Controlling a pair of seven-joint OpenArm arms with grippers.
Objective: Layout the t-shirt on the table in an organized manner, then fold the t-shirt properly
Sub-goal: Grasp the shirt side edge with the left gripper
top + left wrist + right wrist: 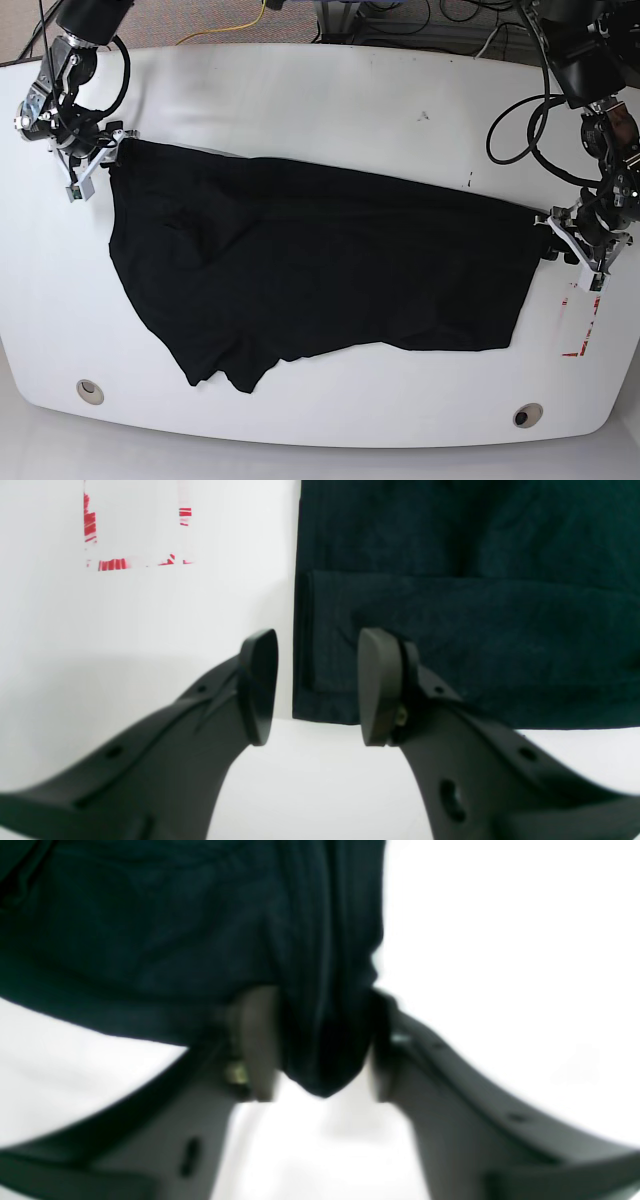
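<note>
The right wrist view is blurred; the shirt runs past its top and left edges. In the left wrist view, the red tape shows plainly.

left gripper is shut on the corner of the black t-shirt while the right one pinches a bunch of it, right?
Not quite. In the left wrist view the left gripper is open: its jaws stand apart at the edge of the t-shirt, holding nothing. The right gripper does pinch a bunch of the fabric, as the right wrist view shows.

Beyond the far edge you see a brownish floor — a yellow cable and dark cables trail across it.
</note>
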